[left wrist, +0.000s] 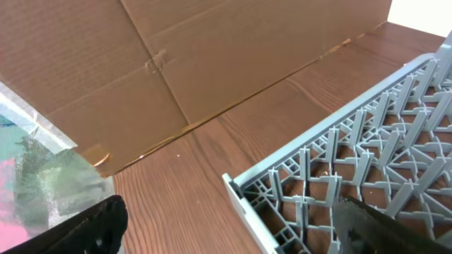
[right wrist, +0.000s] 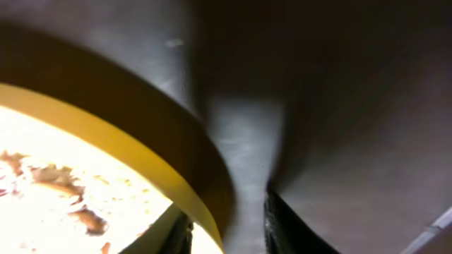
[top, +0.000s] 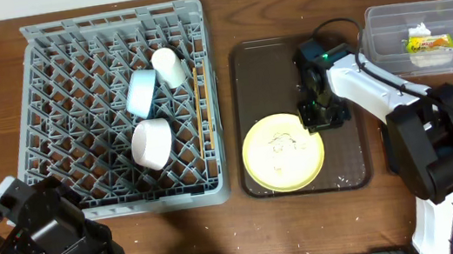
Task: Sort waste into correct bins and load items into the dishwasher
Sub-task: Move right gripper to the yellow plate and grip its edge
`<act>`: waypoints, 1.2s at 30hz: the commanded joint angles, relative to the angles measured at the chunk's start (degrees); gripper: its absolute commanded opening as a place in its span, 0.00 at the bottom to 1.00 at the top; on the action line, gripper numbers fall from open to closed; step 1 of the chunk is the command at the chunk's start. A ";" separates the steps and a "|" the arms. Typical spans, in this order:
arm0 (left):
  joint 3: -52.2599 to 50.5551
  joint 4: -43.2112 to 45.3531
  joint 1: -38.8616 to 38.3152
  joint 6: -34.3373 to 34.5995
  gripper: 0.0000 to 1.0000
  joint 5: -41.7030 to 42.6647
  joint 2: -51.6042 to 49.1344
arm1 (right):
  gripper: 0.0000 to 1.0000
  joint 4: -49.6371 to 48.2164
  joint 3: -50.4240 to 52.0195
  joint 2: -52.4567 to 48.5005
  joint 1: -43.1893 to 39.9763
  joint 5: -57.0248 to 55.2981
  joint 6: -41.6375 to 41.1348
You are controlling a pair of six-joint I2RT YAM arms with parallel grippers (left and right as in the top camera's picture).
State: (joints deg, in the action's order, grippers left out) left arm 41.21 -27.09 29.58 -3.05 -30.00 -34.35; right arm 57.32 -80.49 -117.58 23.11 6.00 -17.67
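Chiefly, the danger lies in how thin a hold the right gripper (top: 317,117) has on the yellow plate (top: 282,152). Its fingers bracket only the rim at the plate's far right edge, so the disc's whole weight would hang out to the hand's left and back toward the arm's base. A lift from there could let the plate pivot or slip free and drop back onto the brown tray (top: 350,168) beneath the hand. The brown food scraps stuck on the plate's face add a second hazard. If the plate tips before it is over a bin, they would scatter on the tray or table, not into the clear tub (top: 388,22), which sits ahead and to the right of the hand with the wrapper (top: 430,41) inside. Carrying the plate straight to the dish rack (top: 73,94), well off to the hand's left, would load it unscraped. As for the pose, the right arm reaches forward and inward with the wrist pitched steeply down. In the wrist view the fingers (right wrist: 282,226) stand slightly parted astride the rim, with a sliver of gap on the outer side, so a firm pinch is not evident. The left gripper (left wrist: 240,227) hangs spread and empty just off the rack's near left corner.
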 commanded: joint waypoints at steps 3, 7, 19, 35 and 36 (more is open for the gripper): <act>1.29 -0.13 0.20 -0.37 0.94 -0.70 0.09 | 0.35 0.20 -0.46 0.94 -1.11 -9.55 -4.17; 1.29 -0.13 0.20 -0.37 0.94 -0.70 0.09 | 0.35 2.91 -3.85 0.94 -3.91 -12.76 -4.17; 1.29 -0.13 0.20 -0.35 0.94 -0.70 0.09 | 0.34 18.95 -22.12 1.25 -5.05 -6.71 3.30; 1.29 -0.13 0.20 -0.37 0.94 -0.70 0.09 | 0.50 8.66 -18.18 1.20 17.57 -11.89 -20.20; 1.29 -0.13 0.20 -0.37 0.94 -0.70 0.09 | 0.51 6.58 -17.40 1.20 18.25 -12.24 -21.94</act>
State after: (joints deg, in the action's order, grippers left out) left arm 41.21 -27.07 29.58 -3.05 -30.00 -34.35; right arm 67.20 -100.55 -117.25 39.09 2.09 -25.45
